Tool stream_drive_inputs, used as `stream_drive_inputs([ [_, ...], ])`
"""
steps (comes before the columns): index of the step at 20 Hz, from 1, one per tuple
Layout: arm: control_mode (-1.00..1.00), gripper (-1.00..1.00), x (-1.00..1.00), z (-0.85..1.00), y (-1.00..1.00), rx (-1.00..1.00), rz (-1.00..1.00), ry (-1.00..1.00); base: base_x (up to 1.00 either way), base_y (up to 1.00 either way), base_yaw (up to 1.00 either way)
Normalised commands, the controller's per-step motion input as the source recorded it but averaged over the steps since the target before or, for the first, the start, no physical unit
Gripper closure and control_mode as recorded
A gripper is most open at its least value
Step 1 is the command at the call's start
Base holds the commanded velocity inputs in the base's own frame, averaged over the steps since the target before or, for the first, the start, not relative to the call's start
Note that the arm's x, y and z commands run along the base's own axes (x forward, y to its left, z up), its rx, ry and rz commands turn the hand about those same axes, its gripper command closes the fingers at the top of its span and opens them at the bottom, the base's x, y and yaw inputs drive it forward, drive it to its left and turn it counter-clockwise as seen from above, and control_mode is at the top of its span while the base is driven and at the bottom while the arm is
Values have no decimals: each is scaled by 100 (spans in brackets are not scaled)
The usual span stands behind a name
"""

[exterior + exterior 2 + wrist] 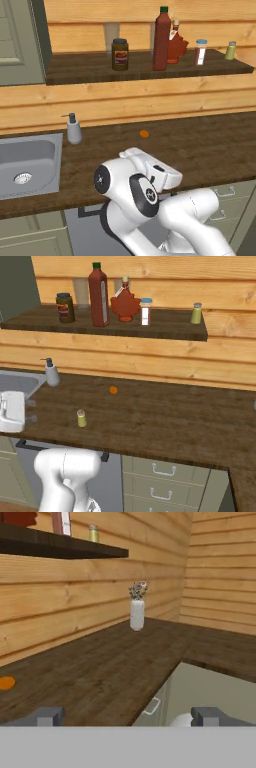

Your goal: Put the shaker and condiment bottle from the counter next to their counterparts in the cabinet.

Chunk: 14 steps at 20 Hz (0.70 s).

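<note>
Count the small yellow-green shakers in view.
2. One shaker stands on the counter near its front edge; a second shaker stands at the right end of the shelf.

The dark wood counter [165, 421] carried a small yellowish-green shaker [81, 418] near its front edge, an orange disc [113, 390], a soap dispenser [51, 373] beside the sink [30, 165], and a white vase [137, 614] far ahead of the gripper [127, 716]. Above and left of the gripper, the shelf [150, 328] bore a brown jar [65, 307], the tall red bottle [99, 296] just beside a maple-leaf bottle [125, 306], a blue-capped shaker [145, 311] and a green shaker [196, 313].
</note>
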Motion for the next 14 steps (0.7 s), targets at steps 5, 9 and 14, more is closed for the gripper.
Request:
stream_drive_inputs([
  [5,-100,-100,5,-30,-2,0,-1,0,0,0,0],
  [9,-100,-100,1,-37,0,0,0,1,0,0,0],
  [14,-100,-100,11,-28,-3,0,0,2,0,0,0],
])
